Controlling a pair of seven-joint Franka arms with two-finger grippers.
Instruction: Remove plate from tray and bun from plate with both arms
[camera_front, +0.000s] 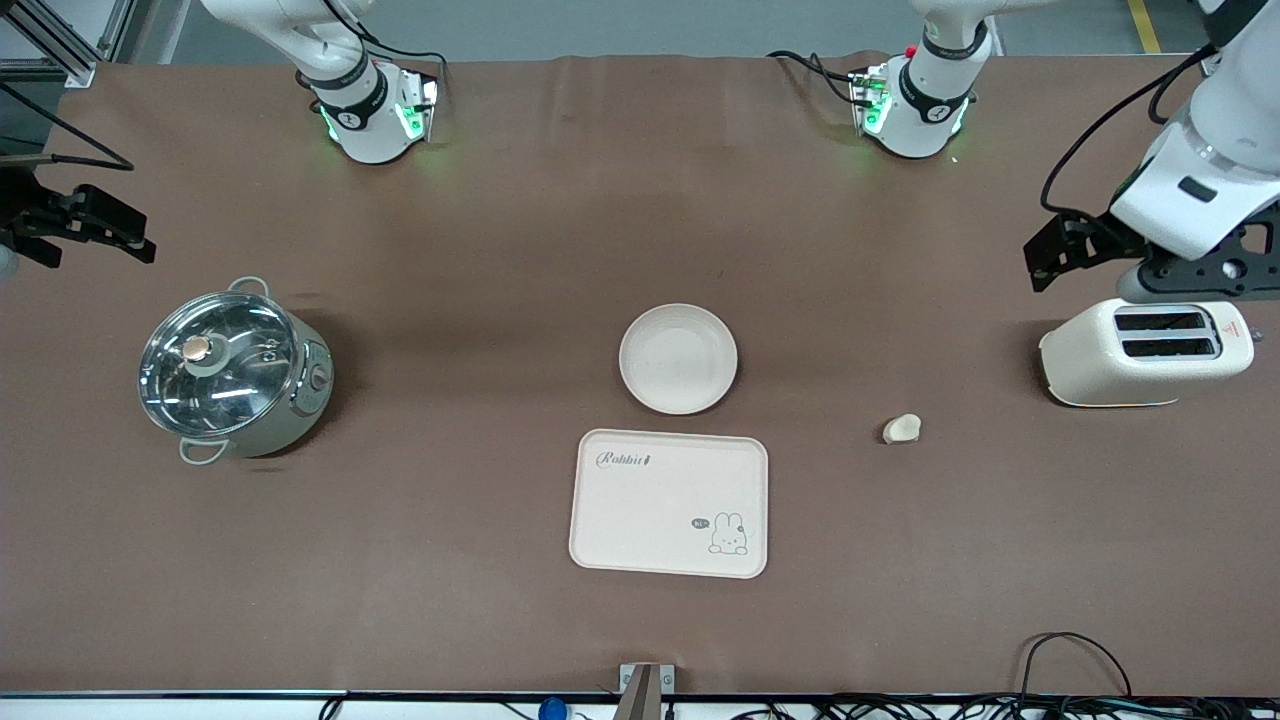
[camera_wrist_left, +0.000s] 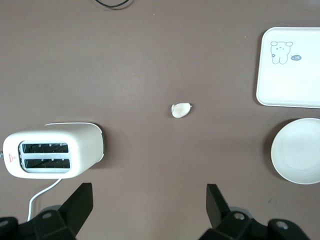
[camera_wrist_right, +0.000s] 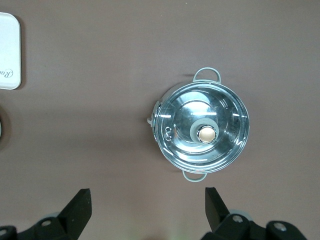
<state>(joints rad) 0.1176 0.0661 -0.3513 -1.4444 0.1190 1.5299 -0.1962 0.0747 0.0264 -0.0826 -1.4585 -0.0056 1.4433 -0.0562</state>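
Three cream pieces lie apart on our brown table: round shallow plate (camera_front: 678, 358) w/ raised rim, rectangular tray (camera_front: 669, 503) nearer the cam, small half-moon bun (camera_front: 901, 429) toward the toaster (camera_front: 1146, 351). Left pincer (camera_wrist_left: 149, 206) hangs wide open, empty, over the toaster; right pincer (camera_wrist_right: 148, 207), partly cut off, gapes empty near the glass-lidded pot (camera_front: 233, 371).

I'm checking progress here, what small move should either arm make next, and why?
Probably none beyond holding back: the round cream plate sits on the table off the rectangular cream tray, the small pale bun lies apart, and the left gripper and right gripper are open and empty.
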